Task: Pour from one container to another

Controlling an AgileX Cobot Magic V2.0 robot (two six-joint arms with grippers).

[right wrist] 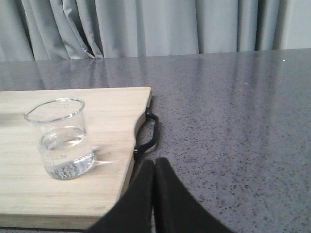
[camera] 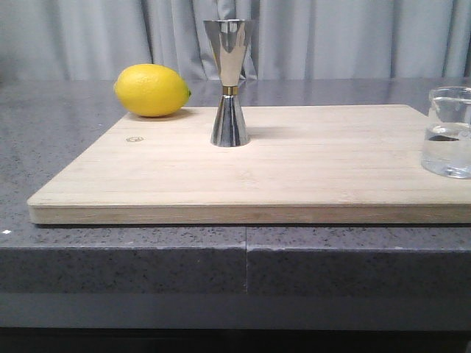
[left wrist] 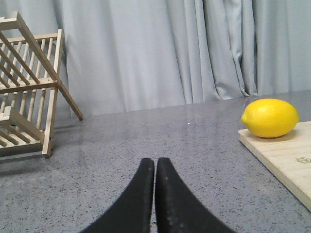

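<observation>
A tall polished steel jigger (camera: 229,82) with a gold waist band stands upright at the back middle of the wooden cutting board (camera: 257,176). A small clear glass beaker (camera: 447,132), partly filled with clear liquid, stands on the board's right end; the right wrist view shows the beaker (right wrist: 60,138) too. My right gripper (right wrist: 155,163) is shut and empty over the counter just off the board's right edge, apart from the beaker. My left gripper (left wrist: 155,162) is shut and empty over the counter left of the board. Neither gripper shows in the front view.
A yellow lemon (camera: 152,90) lies at the board's back left corner, the lemon (left wrist: 270,117) also showing in the left wrist view. A wooden dish rack (left wrist: 26,92) stands on the grey counter farther left. The board has a black handle (right wrist: 148,133) on its right edge.
</observation>
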